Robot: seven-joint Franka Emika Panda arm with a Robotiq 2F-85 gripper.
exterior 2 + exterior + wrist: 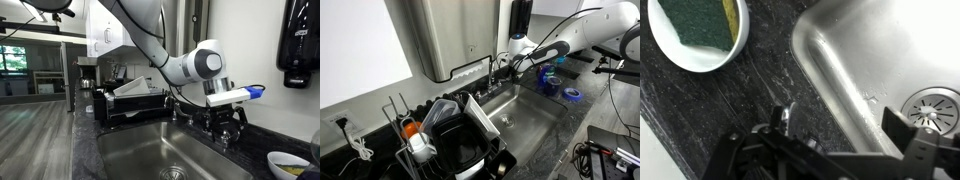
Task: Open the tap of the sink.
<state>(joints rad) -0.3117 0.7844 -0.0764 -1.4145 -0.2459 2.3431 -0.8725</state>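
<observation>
The pincer [815, 135], jaws apart, hangs right over the tap [787, 117].

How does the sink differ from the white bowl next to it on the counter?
The sink is rectangular steel; the bowl is round and white. The sink is set into the countertop; the bowl stands on it. The sink shows a drain; the bowl holds a green sponge. Both are open-topped.

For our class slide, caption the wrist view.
Open gripper at the tap beside the sink; sponge in a bowl nearby.
</observation>
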